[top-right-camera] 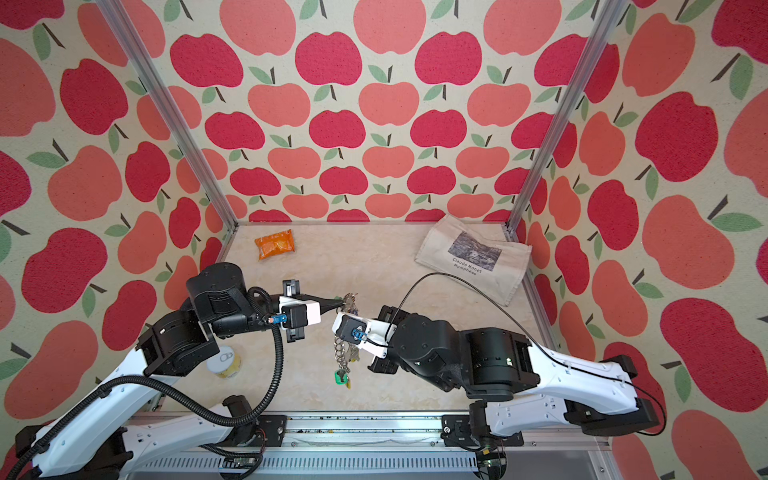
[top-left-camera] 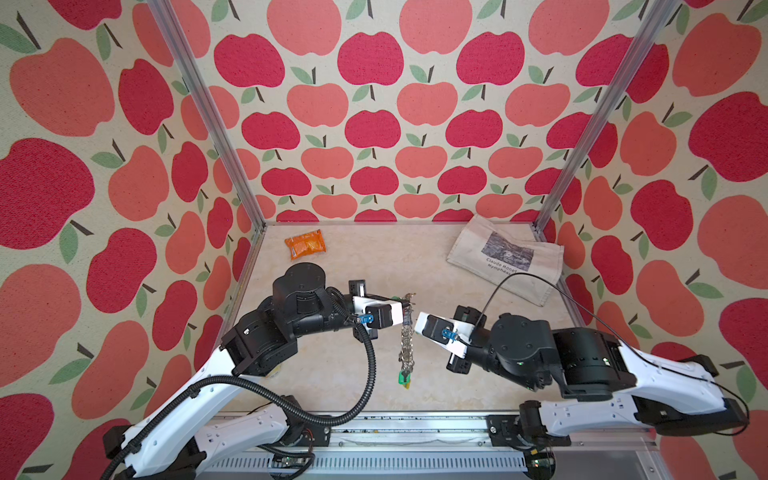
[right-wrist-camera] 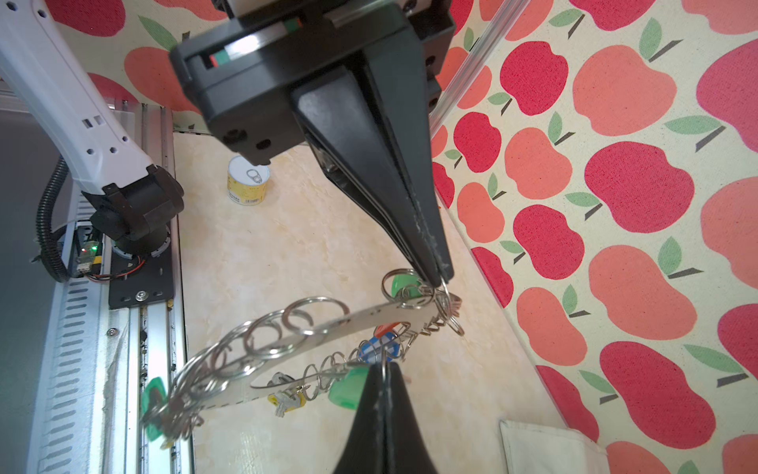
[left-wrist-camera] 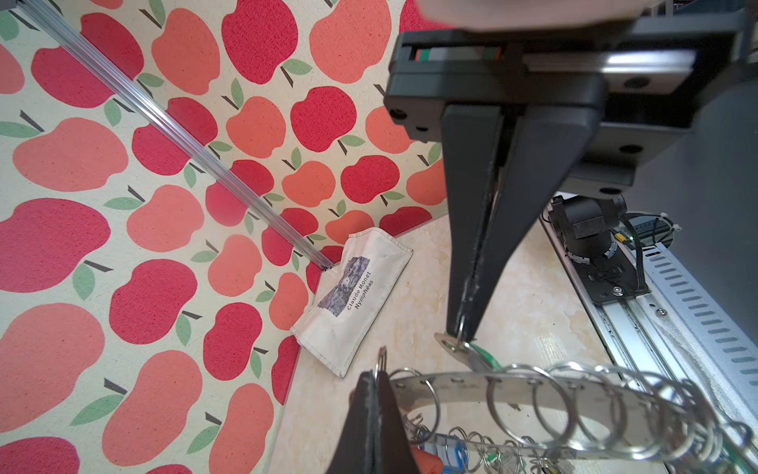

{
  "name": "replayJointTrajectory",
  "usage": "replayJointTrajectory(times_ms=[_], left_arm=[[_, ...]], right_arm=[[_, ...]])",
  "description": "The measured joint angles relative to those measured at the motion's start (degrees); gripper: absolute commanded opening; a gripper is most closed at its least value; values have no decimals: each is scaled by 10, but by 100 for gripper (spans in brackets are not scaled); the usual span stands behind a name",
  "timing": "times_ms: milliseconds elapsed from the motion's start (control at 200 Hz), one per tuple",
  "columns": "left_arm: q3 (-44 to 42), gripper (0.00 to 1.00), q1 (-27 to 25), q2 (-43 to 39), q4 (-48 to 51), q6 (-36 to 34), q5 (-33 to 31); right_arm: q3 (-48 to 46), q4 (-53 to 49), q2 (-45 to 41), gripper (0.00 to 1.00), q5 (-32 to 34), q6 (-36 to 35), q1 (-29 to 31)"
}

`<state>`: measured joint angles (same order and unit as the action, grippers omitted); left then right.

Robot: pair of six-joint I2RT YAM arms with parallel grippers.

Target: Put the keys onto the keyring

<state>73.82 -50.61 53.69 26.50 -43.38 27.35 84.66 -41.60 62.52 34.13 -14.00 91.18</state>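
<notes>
Two grippers meet above the middle of the table, both with their jaws pressed together on thin wire: the right gripper pinches a small wire ring (left-wrist-camera: 462, 333) that carries a silver key (left-wrist-camera: 451, 344) with a green tag behind it, and the left gripper holds the keyring (right-wrist-camera: 328, 324) at one end of its rim. My reading is that the left arm holds the keyring up so its rim rings hang free and reachable, while the right brings its key in to be threaded on; whether that key's ring is linked to the keyring yet is hard to tell, since the wires overlap. In both top views the keyring (top-left-camera: 406, 345) shows edge-on between the two grippers, with several tagged keys (right-wrist-camera: 287, 401) dangling from it and a green-tagged one lowest. Beneath lies a pale marbled table (top-left-camera: 340, 374), with an orange packet (top-left-camera: 305, 245) near the back left, a printed cloth bag (top-left-camera: 505, 257) in the back right corner and a small yellow can (top-right-camera: 224, 363) near the left arm, all well apart from the work. Apple-print walls (top-left-camera: 370, 124) enclose the table on three sides, and a metal rail (top-left-camera: 374, 432) runs along the front
</notes>
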Motion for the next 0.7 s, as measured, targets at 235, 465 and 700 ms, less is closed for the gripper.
replayJointTrajectory(times_ms=[235, 465, 700], left_arm=[[0, 0, 0, 4, 13, 0, 1], [5, 0, -2, 6, 18, 0, 1], [12, 0, -6, 8, 20, 0, 2]], right_arm=[[11, 13, 6, 0, 24, -34, 0], [15, 17, 6, 0, 36, -51, 3], [16, 17, 7, 0, 46, -59, 3]])
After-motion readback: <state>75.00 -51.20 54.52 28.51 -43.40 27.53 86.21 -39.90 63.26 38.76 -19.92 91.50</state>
